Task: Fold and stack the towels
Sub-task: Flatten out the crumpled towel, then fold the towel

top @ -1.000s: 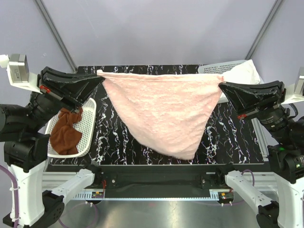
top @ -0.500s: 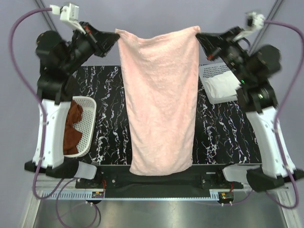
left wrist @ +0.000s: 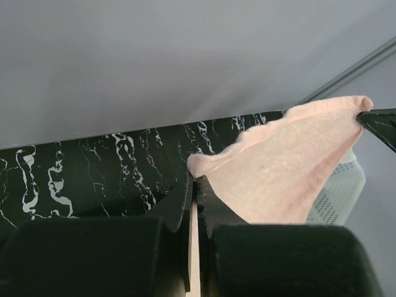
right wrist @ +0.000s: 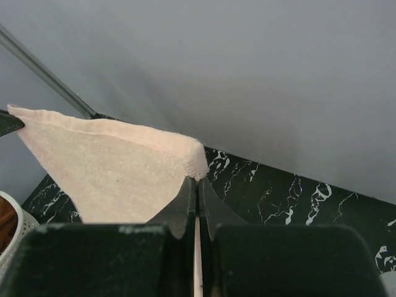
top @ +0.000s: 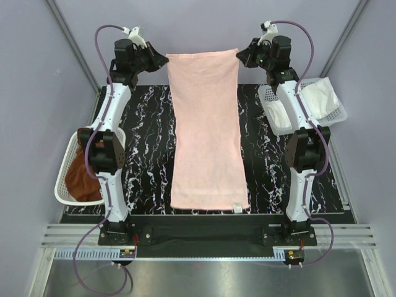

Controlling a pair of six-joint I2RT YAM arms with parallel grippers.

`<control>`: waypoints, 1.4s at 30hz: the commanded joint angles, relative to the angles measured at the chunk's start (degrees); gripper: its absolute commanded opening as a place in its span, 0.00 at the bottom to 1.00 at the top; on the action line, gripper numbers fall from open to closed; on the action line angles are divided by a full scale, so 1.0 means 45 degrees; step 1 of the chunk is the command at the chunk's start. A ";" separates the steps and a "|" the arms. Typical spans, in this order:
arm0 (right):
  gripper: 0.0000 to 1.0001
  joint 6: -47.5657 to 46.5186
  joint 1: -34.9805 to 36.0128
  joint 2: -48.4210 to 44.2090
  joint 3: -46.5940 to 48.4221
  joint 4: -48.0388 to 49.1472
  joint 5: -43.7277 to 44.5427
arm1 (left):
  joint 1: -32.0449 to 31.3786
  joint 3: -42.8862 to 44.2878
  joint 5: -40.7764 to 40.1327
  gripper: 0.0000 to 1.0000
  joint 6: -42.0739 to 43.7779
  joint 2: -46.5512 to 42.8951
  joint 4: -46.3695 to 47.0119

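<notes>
Pink towel (top: 207,130) spread lengthwise over the table (top: 148,142).
Left end effector (top: 163,60) and right end effector (top: 241,56) each clamp a far corner, jaws closed; near edge lies flat.

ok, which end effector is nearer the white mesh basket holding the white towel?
Right. The right end effector hangs just left of that basket, shut on the pink towel's corner; the left end effector grips the opposite corner, farther left.

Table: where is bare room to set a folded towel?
Two bare marble strips flank the pink towel, one toward the left arm, one toward the right arm. Crowded: the centre under it, and the side edges at the left basket and right basket.
</notes>
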 commanded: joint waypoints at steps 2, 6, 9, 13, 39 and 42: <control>0.00 -0.0567 -0.0074 0.0096 0.0041 0.2379 -0.1420 | 0.0206 0.0860 0.1087 0.00 0.0364 0.0559 0.2351; 0.00 -0.0860 -0.0074 0.0175 -0.1637 0.3435 -0.2026 | 0.0225 -0.0233 0.1245 0.00 0.0639 0.0640 0.3112; 0.00 -0.1074 -0.0113 0.0097 -0.2595 0.4041 -0.2319 | 0.0226 -0.0859 0.1440 0.00 0.0815 0.0542 0.3328; 0.00 -0.1173 -0.0152 -0.0331 -0.4100 0.4432 -0.2301 | 0.0226 -0.2416 0.1733 0.00 0.0835 -0.0062 0.3503; 0.00 -0.2130 -0.0231 -0.7381 -1.4062 0.3068 -0.0270 | -0.1395 -1.4118 0.1655 0.00 0.0523 -0.7152 0.4675; 0.00 -0.2033 -0.0250 -0.8163 -1.4765 0.2852 -0.0133 | -0.1609 -1.4978 0.1851 0.00 0.0191 -0.7679 0.5007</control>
